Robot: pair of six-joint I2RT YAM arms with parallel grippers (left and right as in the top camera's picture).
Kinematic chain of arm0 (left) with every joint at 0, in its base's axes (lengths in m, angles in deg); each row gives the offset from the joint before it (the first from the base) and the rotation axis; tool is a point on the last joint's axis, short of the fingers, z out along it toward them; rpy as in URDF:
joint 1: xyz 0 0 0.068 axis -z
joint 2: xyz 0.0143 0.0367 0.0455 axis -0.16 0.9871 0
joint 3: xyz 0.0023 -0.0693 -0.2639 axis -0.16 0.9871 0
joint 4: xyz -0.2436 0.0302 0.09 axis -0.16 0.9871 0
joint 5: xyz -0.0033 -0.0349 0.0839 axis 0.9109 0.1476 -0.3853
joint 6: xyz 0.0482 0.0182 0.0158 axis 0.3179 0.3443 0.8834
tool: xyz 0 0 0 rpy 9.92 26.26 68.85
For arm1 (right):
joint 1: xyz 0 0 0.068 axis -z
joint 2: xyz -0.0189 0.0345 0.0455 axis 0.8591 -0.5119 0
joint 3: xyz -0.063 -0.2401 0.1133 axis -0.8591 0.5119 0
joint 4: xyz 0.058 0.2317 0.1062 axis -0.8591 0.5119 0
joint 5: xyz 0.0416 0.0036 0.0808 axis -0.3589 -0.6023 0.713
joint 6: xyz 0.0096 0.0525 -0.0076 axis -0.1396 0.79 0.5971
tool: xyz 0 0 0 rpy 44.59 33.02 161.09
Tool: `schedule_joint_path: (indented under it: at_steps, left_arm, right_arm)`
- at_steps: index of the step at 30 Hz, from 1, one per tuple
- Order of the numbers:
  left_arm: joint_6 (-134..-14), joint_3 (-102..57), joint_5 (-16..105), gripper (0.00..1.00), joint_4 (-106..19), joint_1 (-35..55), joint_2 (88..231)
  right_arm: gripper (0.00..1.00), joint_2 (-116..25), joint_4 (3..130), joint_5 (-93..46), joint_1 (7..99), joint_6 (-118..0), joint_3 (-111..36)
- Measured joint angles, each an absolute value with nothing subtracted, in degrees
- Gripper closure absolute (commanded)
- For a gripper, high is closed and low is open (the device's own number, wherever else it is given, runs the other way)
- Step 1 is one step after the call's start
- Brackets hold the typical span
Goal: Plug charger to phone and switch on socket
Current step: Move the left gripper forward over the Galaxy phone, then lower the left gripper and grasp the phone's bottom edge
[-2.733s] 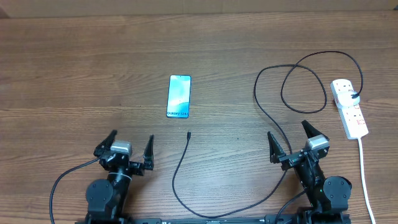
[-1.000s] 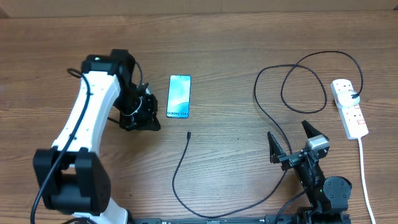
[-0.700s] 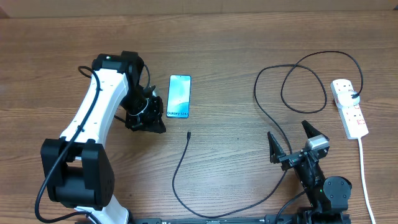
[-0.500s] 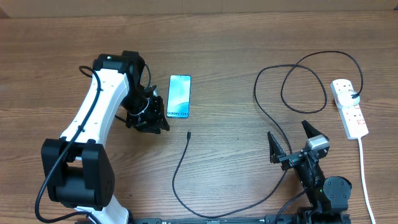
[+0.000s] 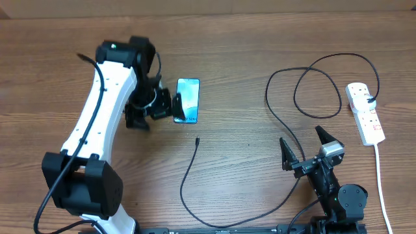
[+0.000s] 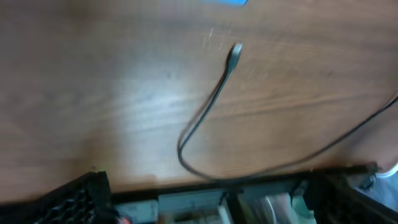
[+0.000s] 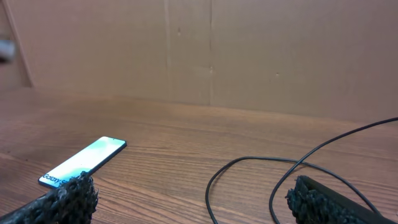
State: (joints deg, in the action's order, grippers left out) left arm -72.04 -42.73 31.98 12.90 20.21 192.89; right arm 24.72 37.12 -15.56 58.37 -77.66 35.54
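Observation:
The phone (image 5: 187, 100) lies flat mid-table with its screen lit. It also shows in the right wrist view (image 7: 84, 162). The charger, a thin black cable (image 5: 279, 117), loops from a plug (image 5: 370, 99) in the white socket strip (image 5: 365, 114) to its connector tip (image 5: 197, 140), which lies just in front of the phone. My left gripper (image 5: 154, 112) is open and empty just left of the phone, one finger (image 5: 177, 107) by the phone's left edge. The blurred left wrist view shows the tip (image 6: 235, 53) beyond the open left gripper (image 6: 208, 183). My right gripper (image 5: 305, 153) rests open and empty; the cable (image 7: 249, 163) lies ahead of it (image 7: 191, 186).
The strip's white cord (image 5: 383, 188) runs toward the front edge at the right. A brown board wall (image 7: 211, 50) stands behind the table. The cable's slack (image 5: 188, 201) curves along the front between the two arm bases.
My left arm has risen from its rest pose and reached out to the phone's left side. In the last half second it shifted farther back and turned, bringing one finger to the phone's edge. The right arm is unmoved.

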Motion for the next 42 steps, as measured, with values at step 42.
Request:
schedule_joint_path:
  at_steps: [42]
  left_arm:
    - [-79.1, -14.6, 14.4, 0.00, -40.0, 30.1, 192.9]
  right_arm:
    - [0.00, 24.7, 37.1, -15.6, 58.4, -77.7, 35.5]
